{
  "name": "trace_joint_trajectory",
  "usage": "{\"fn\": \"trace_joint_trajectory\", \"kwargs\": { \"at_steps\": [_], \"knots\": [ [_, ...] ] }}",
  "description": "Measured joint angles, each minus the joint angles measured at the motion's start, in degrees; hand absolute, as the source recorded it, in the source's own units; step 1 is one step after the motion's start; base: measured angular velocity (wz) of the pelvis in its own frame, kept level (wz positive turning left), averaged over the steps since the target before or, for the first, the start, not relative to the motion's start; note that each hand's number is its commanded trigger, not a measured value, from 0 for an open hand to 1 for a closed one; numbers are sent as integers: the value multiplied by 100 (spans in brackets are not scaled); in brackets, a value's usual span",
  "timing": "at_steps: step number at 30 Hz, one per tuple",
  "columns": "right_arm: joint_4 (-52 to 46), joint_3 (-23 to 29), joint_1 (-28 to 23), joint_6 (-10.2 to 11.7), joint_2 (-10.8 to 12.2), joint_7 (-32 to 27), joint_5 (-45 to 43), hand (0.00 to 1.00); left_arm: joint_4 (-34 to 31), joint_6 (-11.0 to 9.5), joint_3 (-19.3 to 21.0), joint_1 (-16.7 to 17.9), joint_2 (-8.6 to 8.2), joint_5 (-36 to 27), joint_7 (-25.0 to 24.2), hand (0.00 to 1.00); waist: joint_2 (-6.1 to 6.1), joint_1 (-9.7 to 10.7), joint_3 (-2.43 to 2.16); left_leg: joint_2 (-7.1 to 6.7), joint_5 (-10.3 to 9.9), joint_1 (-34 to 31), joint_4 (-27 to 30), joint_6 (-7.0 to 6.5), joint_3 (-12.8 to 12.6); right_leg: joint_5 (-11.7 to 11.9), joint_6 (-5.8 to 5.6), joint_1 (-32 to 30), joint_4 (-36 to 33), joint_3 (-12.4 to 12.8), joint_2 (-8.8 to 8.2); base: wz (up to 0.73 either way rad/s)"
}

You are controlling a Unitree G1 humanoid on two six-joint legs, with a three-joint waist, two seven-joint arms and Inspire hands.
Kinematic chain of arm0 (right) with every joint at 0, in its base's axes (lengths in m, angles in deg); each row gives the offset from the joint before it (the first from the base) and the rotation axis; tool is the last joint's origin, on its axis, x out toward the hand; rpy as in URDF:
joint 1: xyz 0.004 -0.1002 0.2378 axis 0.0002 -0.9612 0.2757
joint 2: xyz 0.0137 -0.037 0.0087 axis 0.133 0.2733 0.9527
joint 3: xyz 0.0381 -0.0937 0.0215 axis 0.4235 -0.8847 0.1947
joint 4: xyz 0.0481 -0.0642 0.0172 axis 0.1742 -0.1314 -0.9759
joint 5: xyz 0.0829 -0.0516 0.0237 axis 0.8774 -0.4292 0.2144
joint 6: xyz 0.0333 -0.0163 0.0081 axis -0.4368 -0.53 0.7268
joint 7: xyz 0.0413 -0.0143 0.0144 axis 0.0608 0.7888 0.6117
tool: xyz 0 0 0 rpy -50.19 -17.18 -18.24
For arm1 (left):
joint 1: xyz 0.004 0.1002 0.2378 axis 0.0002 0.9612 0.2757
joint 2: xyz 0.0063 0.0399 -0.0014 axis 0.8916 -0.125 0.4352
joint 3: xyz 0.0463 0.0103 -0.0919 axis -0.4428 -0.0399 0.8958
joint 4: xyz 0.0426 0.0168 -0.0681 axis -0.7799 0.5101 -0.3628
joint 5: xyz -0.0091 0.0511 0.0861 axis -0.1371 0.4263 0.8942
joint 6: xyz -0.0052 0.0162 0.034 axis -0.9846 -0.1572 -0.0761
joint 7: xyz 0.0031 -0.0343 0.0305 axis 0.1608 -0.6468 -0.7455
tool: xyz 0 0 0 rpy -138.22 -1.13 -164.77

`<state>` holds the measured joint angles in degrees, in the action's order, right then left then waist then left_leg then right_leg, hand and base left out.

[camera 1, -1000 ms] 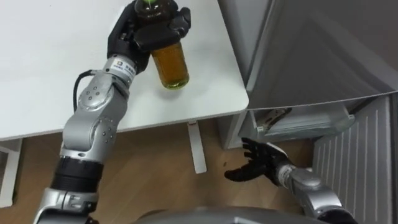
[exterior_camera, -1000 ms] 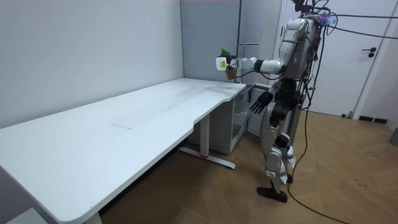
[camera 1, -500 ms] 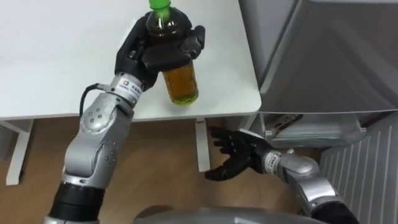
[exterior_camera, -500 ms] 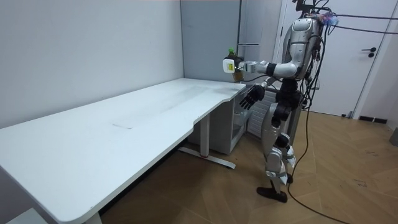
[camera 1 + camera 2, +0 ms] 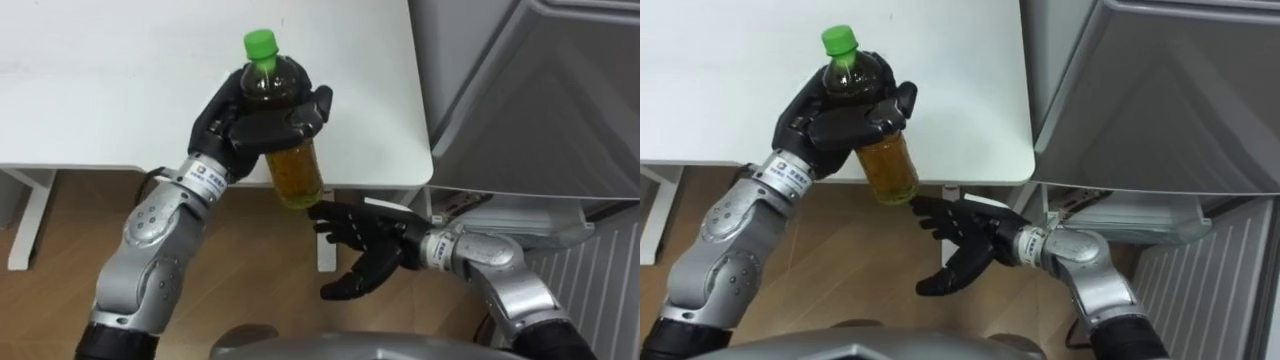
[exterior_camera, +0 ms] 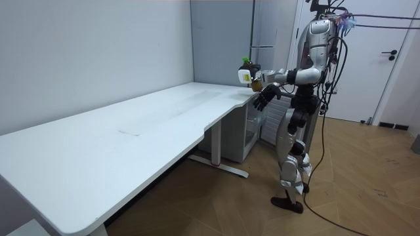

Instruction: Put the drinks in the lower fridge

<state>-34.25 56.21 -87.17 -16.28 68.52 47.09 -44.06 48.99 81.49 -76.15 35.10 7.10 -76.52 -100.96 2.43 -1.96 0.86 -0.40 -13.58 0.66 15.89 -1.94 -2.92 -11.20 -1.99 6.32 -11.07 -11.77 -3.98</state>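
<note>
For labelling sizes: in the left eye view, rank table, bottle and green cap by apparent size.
1. table
2. bottle
3. green cap
The bottle, held in the left hand, sits nearer the camera, yet the table plainly looks larger.

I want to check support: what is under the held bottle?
Below the bottle the right robot hand is open, wooden floor beneath. The left robot hand covers its middle. Contact with the base: cannot tell.

We see a clear glossy plastic bottle (image 5: pixel 296 172), its smooth green cap (image 5: pixel 259 43), matt white counter (image 5: pixel 100 80), wood floor (image 5: pixel 60 250), satin metal fridge (image 5: pixel 540 100).
</note>
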Motion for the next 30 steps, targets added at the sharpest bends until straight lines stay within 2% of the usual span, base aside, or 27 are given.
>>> {"fn": "trace_joint_trajectory", "kwargs": {
  "at_steps": [2,4,10,15,20,21,24,30],
  "knots": [
    [-1,-1,9,-25,-21,70,0,0,56,0,-46,0,12,-39,-165,100,0,0,1,-1,0,-47,31,-1,-1,-4,-5,-55,-45,-4,-5,0],
    [-26,-12,10,-28,-84,112,14,0,150,0,-188,0,129,-150,-313,100,1,-2,3,-1,0,-131,84,-1,4,-5,-6,-121,-75,-9,-11,0],
    [-104,-21,17,-146,-227,298,207,0,456,4,-523,23,317,-379,-656,100,28,-10,20,0,8,-170,130,-16,17,-13,-14,-154,-150,-84,-21,1],
    [-120,-157,18,-230,-272,384,610,0,565,18,-809,42,369,-447,-813,100,73,-25,40,1,8,-210,139,-16,49,-14,-13,-166,-165,-85,-14,2],
    [-132,-297,17,-266,-330,422,1028,0,718,25,-1023,43,405,-448,-923,100,103,-15,23,1,7,-286,184,-17,70,-14,-12,-198,-174,-97,-9,1],
    [-139,-304,15,-267,-368,432,1176,0,766,25,-1057,44,419,-451,-933,100,111,-17,5,2,7,-331,205,-17,70,-13,-11,-255,-179,-92,-7,0],
    [-145,-366,8,-272,-484,423,1502,0,933,32,-1144,62,471,-465,-1002,100,109,-13,4,0,7,-349,276,-17,73,-13,-10,-250,-178,-91,-7,0],
    [-220,-504,5,-274,-549,441,1551,0,1230,31,-1201,65,576,-381,-1042,100,21,2,-14,1,7,-331,283,-17,68,-12,-10,-220,-179,-83,-5,0]
  ]
}}
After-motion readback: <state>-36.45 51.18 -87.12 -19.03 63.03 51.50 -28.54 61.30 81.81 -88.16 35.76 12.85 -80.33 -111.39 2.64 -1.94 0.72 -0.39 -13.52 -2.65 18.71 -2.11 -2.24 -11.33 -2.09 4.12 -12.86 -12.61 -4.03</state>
